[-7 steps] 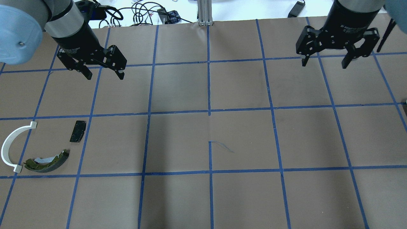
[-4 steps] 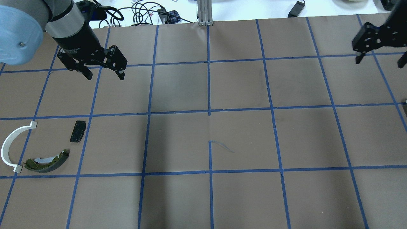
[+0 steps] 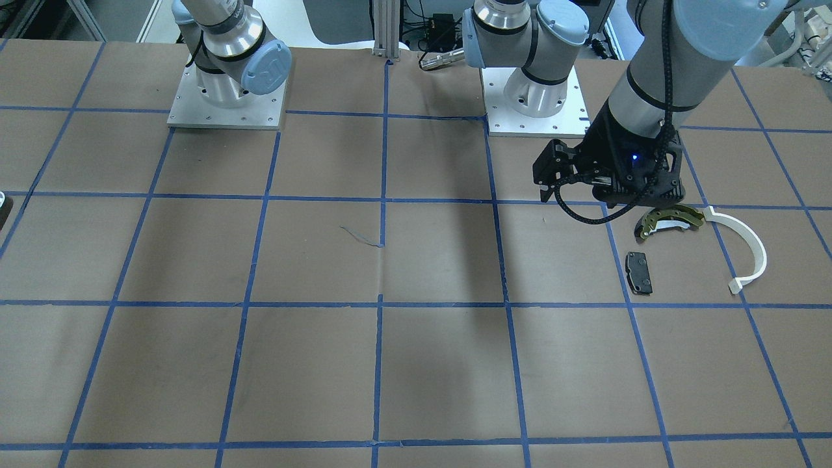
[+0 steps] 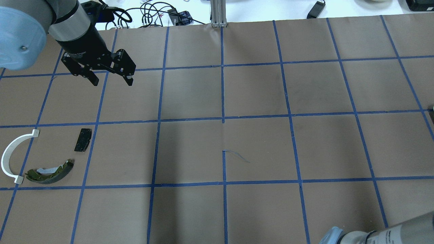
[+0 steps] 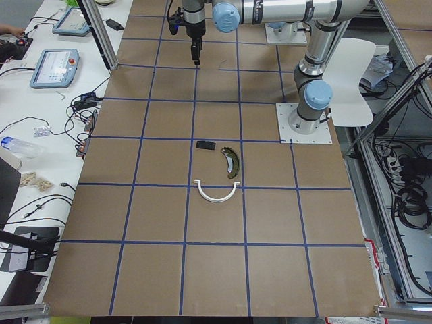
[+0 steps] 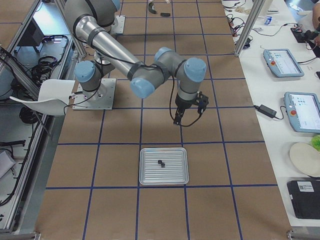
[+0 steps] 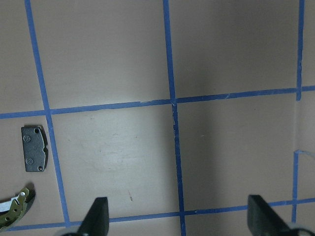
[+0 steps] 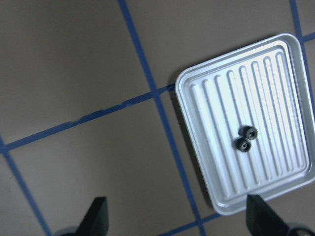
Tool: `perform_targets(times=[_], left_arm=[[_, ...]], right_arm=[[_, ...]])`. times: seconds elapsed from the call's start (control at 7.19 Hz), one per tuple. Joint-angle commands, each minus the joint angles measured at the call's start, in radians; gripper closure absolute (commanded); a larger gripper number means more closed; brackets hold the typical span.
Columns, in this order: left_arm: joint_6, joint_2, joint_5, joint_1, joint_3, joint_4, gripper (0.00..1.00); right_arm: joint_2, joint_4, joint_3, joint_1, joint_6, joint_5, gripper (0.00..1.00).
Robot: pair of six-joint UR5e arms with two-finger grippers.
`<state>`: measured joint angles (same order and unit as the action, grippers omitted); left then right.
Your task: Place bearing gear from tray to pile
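In the front-facing view the left gripper (image 3: 614, 187) hangs over the table (image 3: 390, 364) beside the pile. The pile is a brass-coloured brake shoe (image 3: 673, 218), a white arc (image 3: 747, 250) and a black pad (image 3: 639, 272). The gripper's body just reaches the upper edge of the shoe from this angle.

From overhead, the left gripper (image 4: 112, 79) has its fingers spread with nothing between them. The black pad (image 4: 83, 139), the white arc (image 4: 10, 152) and the brake shoe (image 4: 51, 173) lie nearer the robot than the gripper does. Only a stretch of the right arm (image 4: 373, 235) shows, at the bottom corner.

From the table's left end, the pad (image 5: 205, 144), the shoe (image 5: 231, 162) and the arc (image 5: 216, 192) sit close together but apart, with the left gripper (image 5: 195, 52) farther along the table.

From the right end, the right gripper (image 6: 187, 116) hangs above bare table. The bearing gear (image 6: 161, 163) lies near the middle of the metal tray (image 6: 150, 172), well apart from that gripper and nearer the camera.

The left wrist camera shows the left gripper (image 7: 179, 219) parted over bare table, with the pad (image 7: 34, 147) and a tip of the shoe (image 7: 15, 211) off to one side.

The right wrist camera shows the right gripper (image 8: 179, 219) spread wide and empty. The gear (image 8: 246, 138) rests on the ribbed tray (image 8: 206, 98), off to the side of the gap between the fingers and nearer the fingertip on this view's right. The tray's lower corner is just beside that fingertip.
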<state>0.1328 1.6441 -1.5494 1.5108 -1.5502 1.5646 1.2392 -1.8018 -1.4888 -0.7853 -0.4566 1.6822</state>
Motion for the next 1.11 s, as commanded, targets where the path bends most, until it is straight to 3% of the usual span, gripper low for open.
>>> perform_targets(times=[0.0, 0.14, 0.7, 0.97], left_arm=[[0.002, 0.002, 0.000, 0.000, -0.002, -0.001, 0.00], [0.002, -0.001, 0.000, 0.000, -0.002, 0.000, 0.00], [0.002, -0.001, 0.000, 0.000, -0.005, -0.001, 0.00], [-0.001, 0.005, 0.000, 0.000, 0.004, -0.008, 0.00]], right_arm=[[-0.111, -0.145, -0.010, 0.162, -0.146, -0.007, 0.00], [-0.144, -0.259, -0.014, 0.208, -0.180, -0.009, 0.00], [-0.219, -0.268, -0.057, 0.216, -0.111, -0.012, 0.09], [-0.221, -0.313, -0.096, 0.216, -0.073, -0.077, 0.11]])
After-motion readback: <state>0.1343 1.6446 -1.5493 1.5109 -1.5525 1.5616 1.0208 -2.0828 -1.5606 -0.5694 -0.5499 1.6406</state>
